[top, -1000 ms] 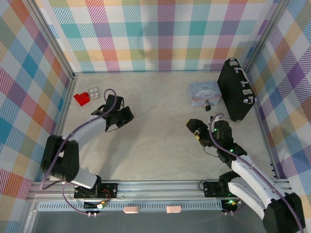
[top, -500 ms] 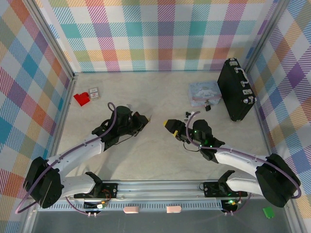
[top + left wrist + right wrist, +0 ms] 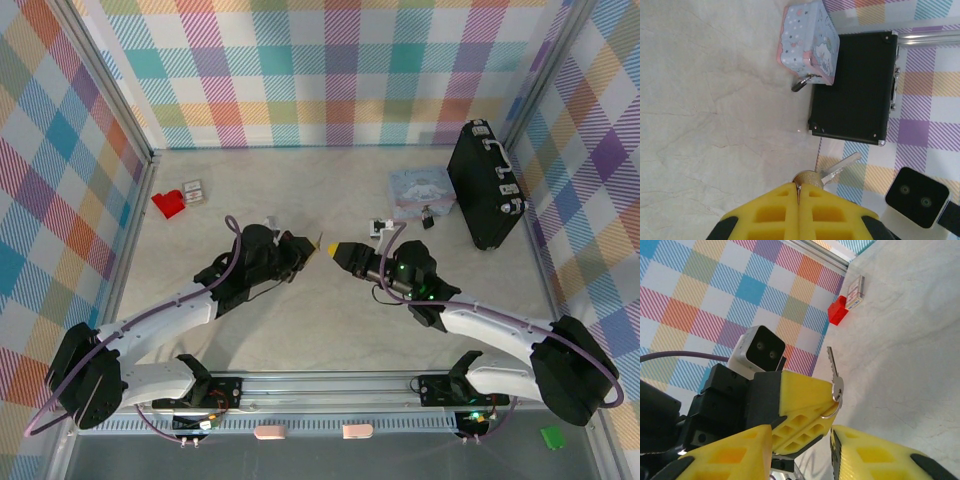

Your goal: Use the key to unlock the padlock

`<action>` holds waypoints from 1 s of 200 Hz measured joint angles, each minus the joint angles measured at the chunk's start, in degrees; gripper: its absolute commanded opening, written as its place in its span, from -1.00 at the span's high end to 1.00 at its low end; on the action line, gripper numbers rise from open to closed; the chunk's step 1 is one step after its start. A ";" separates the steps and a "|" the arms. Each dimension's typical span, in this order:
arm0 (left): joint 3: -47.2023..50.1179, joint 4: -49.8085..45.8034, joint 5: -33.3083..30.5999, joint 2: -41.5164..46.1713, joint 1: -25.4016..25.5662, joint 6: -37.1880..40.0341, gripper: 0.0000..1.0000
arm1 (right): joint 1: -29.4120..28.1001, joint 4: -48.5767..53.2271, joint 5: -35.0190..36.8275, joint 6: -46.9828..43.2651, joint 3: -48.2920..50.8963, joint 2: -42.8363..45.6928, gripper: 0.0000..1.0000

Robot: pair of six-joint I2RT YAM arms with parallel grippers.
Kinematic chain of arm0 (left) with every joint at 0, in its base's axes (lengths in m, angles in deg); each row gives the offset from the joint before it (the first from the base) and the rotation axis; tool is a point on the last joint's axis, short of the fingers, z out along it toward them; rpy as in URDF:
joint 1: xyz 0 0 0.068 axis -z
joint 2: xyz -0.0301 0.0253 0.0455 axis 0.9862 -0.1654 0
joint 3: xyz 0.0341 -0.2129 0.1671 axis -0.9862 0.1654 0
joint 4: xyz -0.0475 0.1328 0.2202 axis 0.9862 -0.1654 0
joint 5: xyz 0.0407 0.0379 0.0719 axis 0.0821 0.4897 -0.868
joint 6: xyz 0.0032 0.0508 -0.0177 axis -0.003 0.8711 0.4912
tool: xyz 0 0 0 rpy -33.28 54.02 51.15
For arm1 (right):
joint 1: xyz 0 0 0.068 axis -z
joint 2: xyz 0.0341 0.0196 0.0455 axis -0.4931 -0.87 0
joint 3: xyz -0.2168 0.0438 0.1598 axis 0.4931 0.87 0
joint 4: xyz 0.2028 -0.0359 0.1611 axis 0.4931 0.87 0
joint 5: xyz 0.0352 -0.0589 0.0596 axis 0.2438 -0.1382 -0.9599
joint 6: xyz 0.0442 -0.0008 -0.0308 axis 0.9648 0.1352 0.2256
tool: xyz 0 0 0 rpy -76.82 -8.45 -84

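Note:
My left gripper [image 3: 800, 186] is shut on the head of a silver key [image 3: 840, 167], whose blade sticks out past the yellow fingertips. The two grippers face each other tip to tip at mid-table, a small gap between them. In the right wrist view the key [image 3: 832, 369] and its ring hang from the left gripper's fingers [image 3: 800, 405], which are still beyond the part-open jaws of my right gripper [image 3: 800, 452]. The padlock [image 3: 800, 84], small and dark with a silver shackle, lies at the edge of the pastel tin [image 3: 808, 41], also seen as the padlock [image 3: 427, 217] at far right.
The pastel tin [image 3: 420, 188] lies beside a black briefcase [image 3: 487, 185] at the back right. A red plastic piece [image 3: 168, 203] and a small card [image 3: 192, 190] sit at the back left. Checked walls close in three sides.
Both arms swung in to the table's centre until their tips were close. The right gripper's jaws have narrowed short of the left gripper's fingertips. The left stays shut on the key.

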 measured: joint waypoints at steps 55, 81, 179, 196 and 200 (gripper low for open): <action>-0.13 1.31 -0.20 -0.20 2.27 0.17 1.00 | 0.00 4.96 0.46 -1.51 -1.36 -0.11 0.33; -0.87 0.85 -0.76 -0.24 3.08 1.03 1.00 | -0.04 7.58 -0.55 -2.95 -3.72 -0.26 0.33; -1.60 -0.28 -1.73 -0.70 4.24 2.27 1.00 | -0.11 14.27 1.57 -4.98 -5.40 -0.26 0.42; -1.64 -0.33 -1.75 -0.76 4.44 2.29 1.00 | -0.11 14.67 1.73 -5.16 -5.40 -0.26 0.45; -1.64 -0.35 -1.75 -0.79 4.46 2.29 1.00 | -0.11 14.73 1.73 -5.18 -5.40 -0.26 0.46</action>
